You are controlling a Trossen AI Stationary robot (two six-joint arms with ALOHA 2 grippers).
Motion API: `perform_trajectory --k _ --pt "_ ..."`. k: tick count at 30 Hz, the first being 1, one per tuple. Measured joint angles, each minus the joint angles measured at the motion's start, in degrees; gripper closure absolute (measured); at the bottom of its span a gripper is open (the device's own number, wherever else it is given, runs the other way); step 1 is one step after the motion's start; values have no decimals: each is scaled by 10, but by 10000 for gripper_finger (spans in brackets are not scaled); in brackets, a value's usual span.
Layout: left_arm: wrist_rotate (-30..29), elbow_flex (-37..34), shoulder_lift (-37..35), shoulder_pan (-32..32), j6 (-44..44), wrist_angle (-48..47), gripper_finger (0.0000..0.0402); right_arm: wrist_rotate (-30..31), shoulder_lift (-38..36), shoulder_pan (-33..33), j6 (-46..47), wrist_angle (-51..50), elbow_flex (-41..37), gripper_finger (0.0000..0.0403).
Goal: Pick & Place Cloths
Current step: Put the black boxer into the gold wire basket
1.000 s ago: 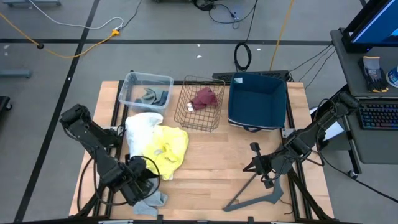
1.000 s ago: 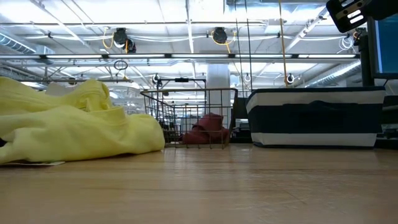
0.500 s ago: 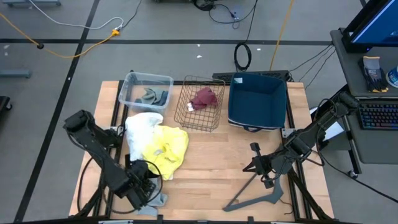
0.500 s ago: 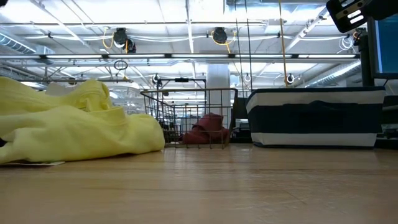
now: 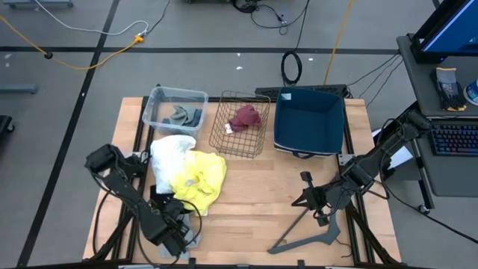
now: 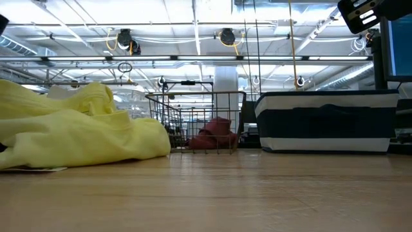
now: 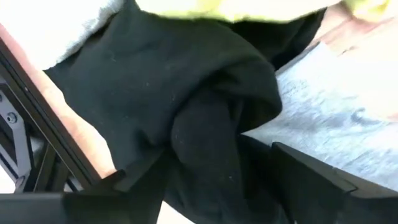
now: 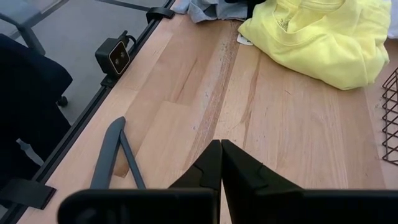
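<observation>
Here the left gripper point(image 7: 205, 180) sits low at the near left corner of the wooden bench point(image 5: 261, 209), its jaws parted around a bunched fold of the crumpled black cloth point(image 7: 186, 106), not yet clamped. The risk, likely, is pinching the light grey cloth point(image 7: 336, 124) beneath it too, or dragging the yellow cloth point(image 5: 198, 179) alongside. The right gripper point(image 8: 216, 167) waits clenched and empty, near the grey V-shaped metal bar point(image 5: 314, 232).

The left arm is stretched along the table's near left edge, its left gripper point(image 5: 173, 233) lowered, fingers point(image 7: 323, 177) apparently parted. The right arm is folded at the near right, the right gripper point(image 8: 221, 163) pressed closed.
</observation>
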Motion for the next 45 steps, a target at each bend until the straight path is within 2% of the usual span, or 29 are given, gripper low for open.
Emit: perform_trajectory --k 5,12,13,22,29,34,39,45 --pt "-4 0 0 6 8 0 206 0 0 0 0 0 0 403" --pt "-9 0 0 6 29 0 372 0 0 0 0 0 0 403" --pt "-9 0 0 6 33 -1 386 0 0 0 0 0 0 403" --pt "16 0 -63 4 12 -28 399 0 0 0 0 0 0 403" --pt "-9 11 -141 3 1 -69 400 0 0 0 -3 9 0 403" --pt "-26 54 -171 3 2 -127 401 0 0 0 -31 48 0 403" --pt "-95 123 -182 0 26 -165 401 0 0 0 -79 84 0 403" --pt "-215 219 -182 -3 74 -184 401 0 0 0 -120 105 0 403"
